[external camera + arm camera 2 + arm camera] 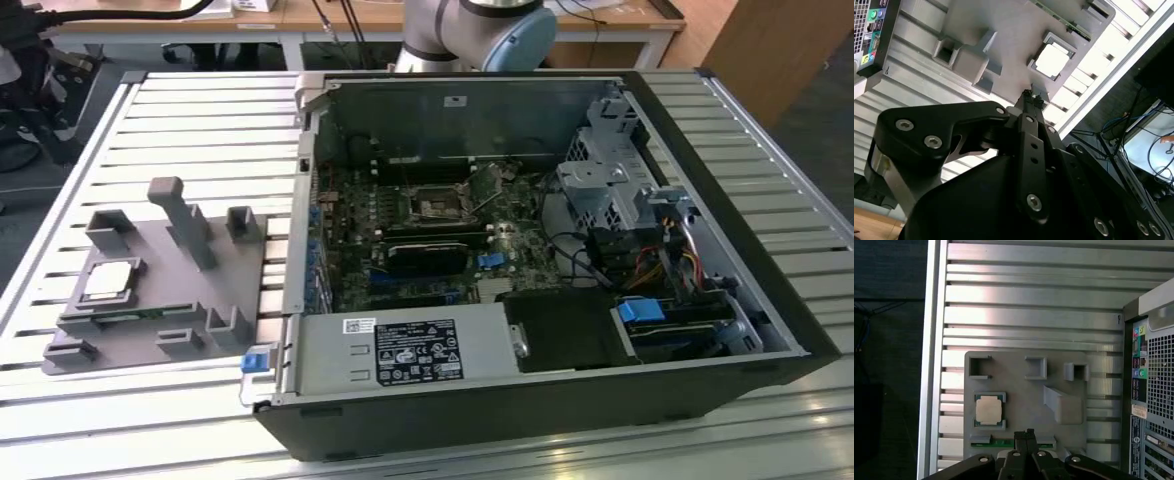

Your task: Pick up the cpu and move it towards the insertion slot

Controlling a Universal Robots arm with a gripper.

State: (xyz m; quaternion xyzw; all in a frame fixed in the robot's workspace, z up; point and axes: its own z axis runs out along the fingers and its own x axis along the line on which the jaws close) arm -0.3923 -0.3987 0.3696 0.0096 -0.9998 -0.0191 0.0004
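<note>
Pincer (pixel 1027 433) is pressed together, holding nothing, well up and away from the cpu (pixel 989 409) lying flat in the grey fixture (pixel 1024 395) on the counter (pixel 1029 315), which looks light, stiff, probably fragile, so I'd grab its pale side edges, with the insertion slot (pixel 435 205) well apart inside the open case (pixel 454 125).

Robotics lab: slatted aluminium table (pixel 200 120) carries open computer case (pixel 454 120) and grey fixture plate (pixel 174 295); robot arm (pixel 481 30) rises behind case; wooden desks (pixel 147 25) line background; loose cables (pixel 1126 145) trail over dark floor in second wrist view.
</note>
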